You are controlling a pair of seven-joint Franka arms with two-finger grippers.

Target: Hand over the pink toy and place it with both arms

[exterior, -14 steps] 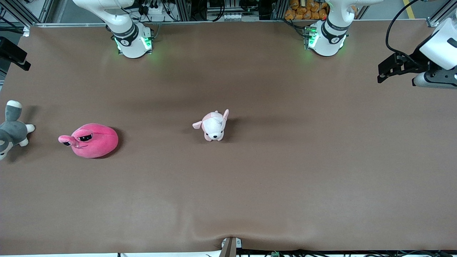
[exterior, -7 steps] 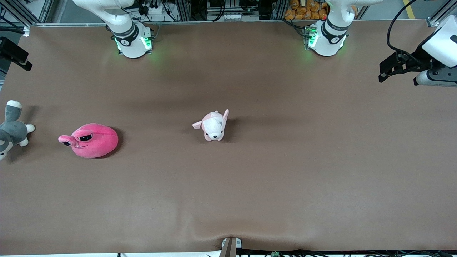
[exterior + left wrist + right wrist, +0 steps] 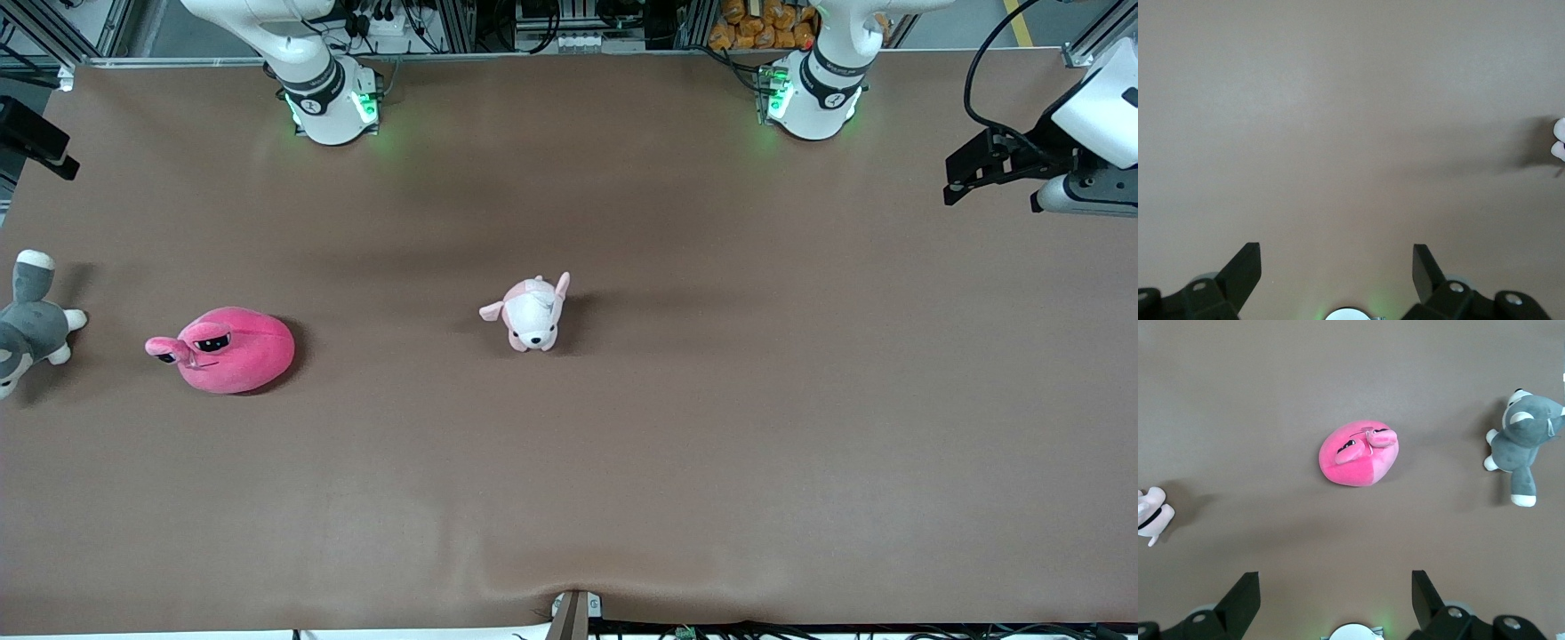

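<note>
The pink toy [image 3: 227, 349] lies on the brown table [image 3: 711, 400] toward the right arm's end, untouched. It also shows in the right wrist view [image 3: 1358, 453]. My right gripper [image 3: 1336, 587] is open and empty, high over the table. In the front view only a black part of the right gripper [image 3: 36, 142] shows, at the picture's edge. My left gripper [image 3: 1336, 263] is open and empty over bare table at the left arm's end. In the front view the left gripper [image 3: 965, 173] shows at the picture's edge.
A pale pink-and-white puppy plush [image 3: 532, 313] sits mid-table and shows in the right wrist view [image 3: 1151, 513]. A grey-and-white plush animal [image 3: 27, 320] lies at the right arm's end, beside the pink toy, also in the right wrist view [image 3: 1521, 447].
Both arms have shifted very slightly at the picture's edges. The toys have not moved.
</note>
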